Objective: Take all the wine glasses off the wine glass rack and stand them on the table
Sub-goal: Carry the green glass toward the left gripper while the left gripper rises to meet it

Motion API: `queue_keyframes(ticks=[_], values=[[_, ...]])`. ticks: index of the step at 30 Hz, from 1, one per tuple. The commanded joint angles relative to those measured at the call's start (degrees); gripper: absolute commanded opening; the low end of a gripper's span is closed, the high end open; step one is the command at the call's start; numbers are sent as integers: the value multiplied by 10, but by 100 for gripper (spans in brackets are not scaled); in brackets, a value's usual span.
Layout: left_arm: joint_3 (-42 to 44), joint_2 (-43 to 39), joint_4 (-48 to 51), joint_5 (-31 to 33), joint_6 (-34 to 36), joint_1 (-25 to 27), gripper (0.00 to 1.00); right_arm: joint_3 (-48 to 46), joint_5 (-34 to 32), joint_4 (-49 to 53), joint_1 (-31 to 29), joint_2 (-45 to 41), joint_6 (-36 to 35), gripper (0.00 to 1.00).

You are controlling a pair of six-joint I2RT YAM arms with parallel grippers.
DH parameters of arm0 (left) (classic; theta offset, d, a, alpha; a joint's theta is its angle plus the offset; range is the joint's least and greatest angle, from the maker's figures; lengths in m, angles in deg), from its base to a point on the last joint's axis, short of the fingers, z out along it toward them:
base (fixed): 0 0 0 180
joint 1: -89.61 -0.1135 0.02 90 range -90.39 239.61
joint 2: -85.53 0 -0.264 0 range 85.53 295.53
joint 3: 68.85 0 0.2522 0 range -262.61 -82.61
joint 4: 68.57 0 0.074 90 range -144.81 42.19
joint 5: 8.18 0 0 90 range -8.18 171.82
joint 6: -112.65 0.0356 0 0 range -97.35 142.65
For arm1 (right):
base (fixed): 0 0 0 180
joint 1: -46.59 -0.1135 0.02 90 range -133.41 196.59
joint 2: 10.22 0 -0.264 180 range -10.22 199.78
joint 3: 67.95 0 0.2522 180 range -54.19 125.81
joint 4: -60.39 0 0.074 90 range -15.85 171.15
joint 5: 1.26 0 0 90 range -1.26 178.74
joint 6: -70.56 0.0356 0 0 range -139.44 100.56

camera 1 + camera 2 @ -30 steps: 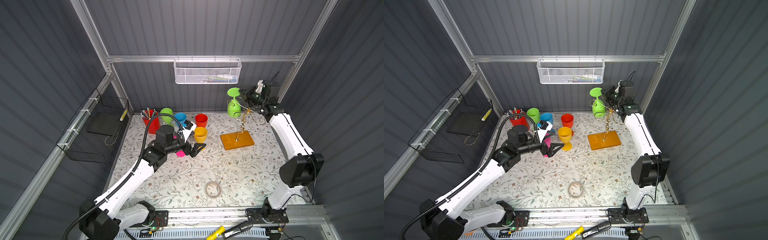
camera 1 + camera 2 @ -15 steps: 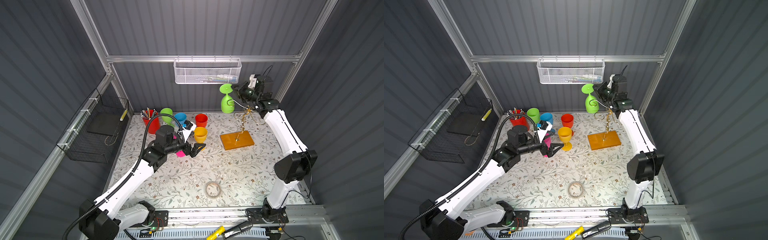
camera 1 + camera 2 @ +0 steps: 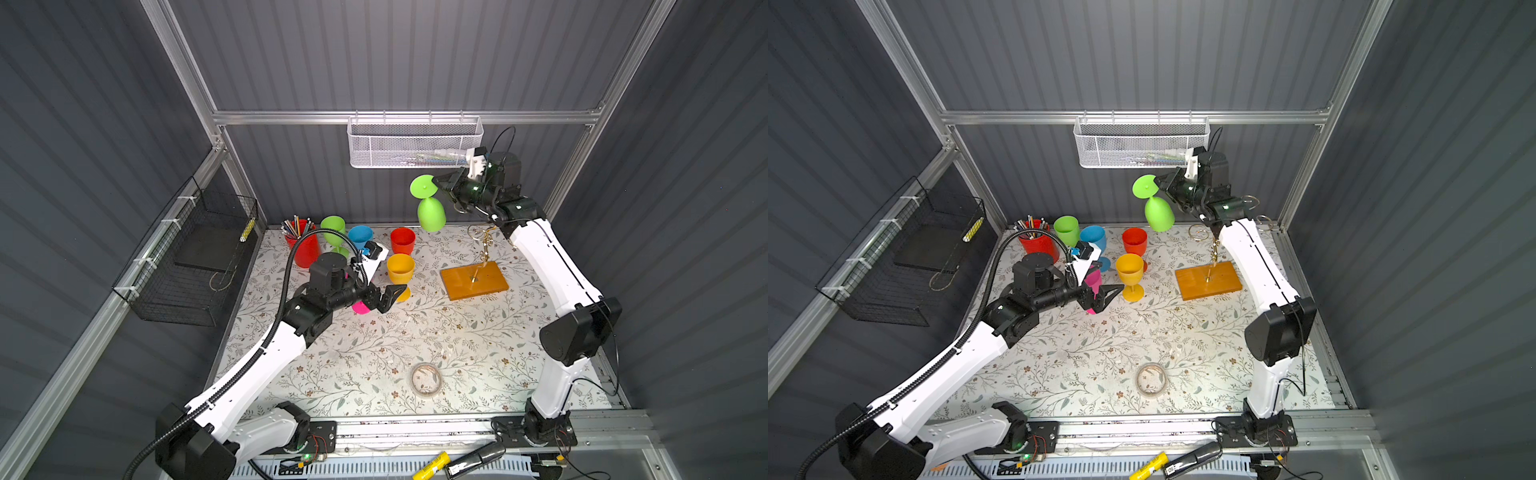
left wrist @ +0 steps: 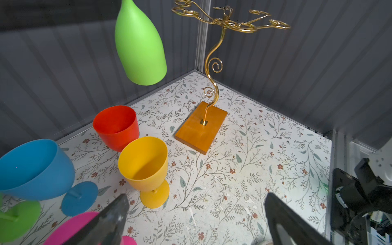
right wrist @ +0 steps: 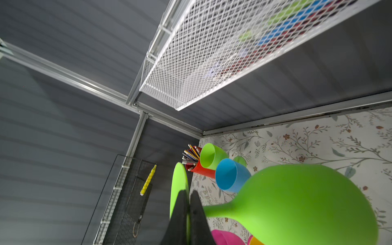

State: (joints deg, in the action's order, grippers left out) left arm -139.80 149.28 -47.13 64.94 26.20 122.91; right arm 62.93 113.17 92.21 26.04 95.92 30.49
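Aloft beside rack (image 3: 473,280) | right pincer (image 3: 436,185) grips wine glass (image 3: 431,214) stem | bowl below pincer

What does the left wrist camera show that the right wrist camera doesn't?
Only the left wrist view shows the gold wine glass rack on its wooden base and the open left gripper. Only the right wrist view shows the white mesh basket, the black wire basket, the red cup of pencils and the right gripper shut on the green wine glass's stem. Both show that glass, bowl down, and the blue wine glass.
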Motion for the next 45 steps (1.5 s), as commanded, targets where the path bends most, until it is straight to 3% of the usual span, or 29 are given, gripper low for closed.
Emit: queue_keyframes(ticks=[1, 8, 12, 17, 29, 37, 45], values=[[6, -20, 4, 49, 27, 2, 99, -34, 2, 9, -31, -55, -59, 0], [16, -31, 15, 104, 89, 2, 95, -190, -41, -1, -82, -141, -43, 0], [27, -46, 1, 90, 119, 2, 92, -257, -46, 0, -102, -176, -9, 0], [31, -67, -13, 77, 131, 9, 85, -291, -117, 55, -135, -223, -38, 0], [-1, -57, 26, 204, 238, 132, 78, -322, -245, 146, -160, -293, -84, 0], [7, -26, -59, 353, 312, 228, 67, -347, -224, 124, -159, -299, -63, 0], [19, -10, -115, 396, 351, 267, 60, -365, -175, 93, -151, -297, -36, 0]])
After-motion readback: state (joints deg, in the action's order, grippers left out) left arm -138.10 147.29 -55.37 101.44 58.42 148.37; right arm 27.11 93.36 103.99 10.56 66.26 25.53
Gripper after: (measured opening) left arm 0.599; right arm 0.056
